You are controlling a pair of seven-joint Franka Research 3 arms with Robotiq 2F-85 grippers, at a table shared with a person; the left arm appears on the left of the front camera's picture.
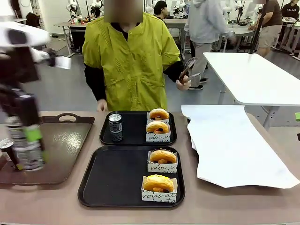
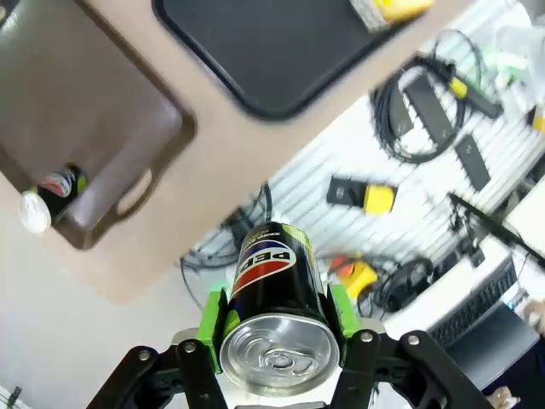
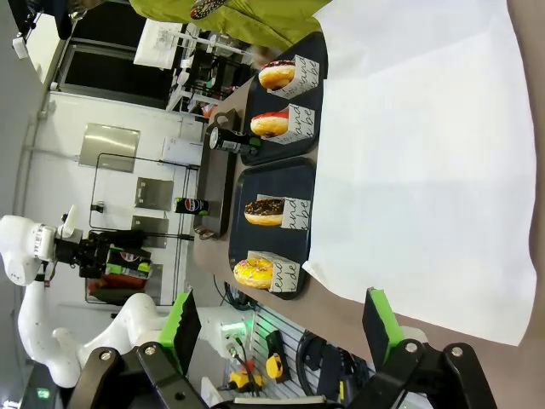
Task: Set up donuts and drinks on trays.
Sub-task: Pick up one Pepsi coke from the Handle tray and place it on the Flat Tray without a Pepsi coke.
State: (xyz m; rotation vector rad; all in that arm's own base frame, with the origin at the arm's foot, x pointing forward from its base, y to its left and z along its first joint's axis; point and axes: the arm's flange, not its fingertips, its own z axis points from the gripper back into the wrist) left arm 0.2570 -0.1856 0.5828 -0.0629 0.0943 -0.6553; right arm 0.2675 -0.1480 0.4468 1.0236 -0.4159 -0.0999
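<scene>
Two black trays lie mid-table. The far tray (image 1: 136, 135) holds a slim dark grey drink can (image 1: 115, 127) and two sleeved donuts (image 1: 159, 115). On the near tray (image 1: 112, 176) lie two more donuts (image 1: 158, 184). My left gripper (image 1: 28, 147) hangs high by the table's near edge, shut on a black Pepsi can (image 2: 274, 273) that its green pads (image 2: 213, 317) clamp on both sides. My right gripper (image 3: 281, 328) is open and holds nothing. It sits off the table's right end, facing the trays (image 3: 264, 243), the donuts (image 3: 255, 273) and the grey can (image 3: 230, 143).
A glossy brown tray (image 1: 61, 140) at the left carries another Pepsi can (image 1: 7, 151). A large white paper sheet (image 1: 229, 145) covers the table's right part. A person in a yellow-green jacket (image 1: 131, 61) stands at the far side holding tongs (image 1: 187, 68).
</scene>
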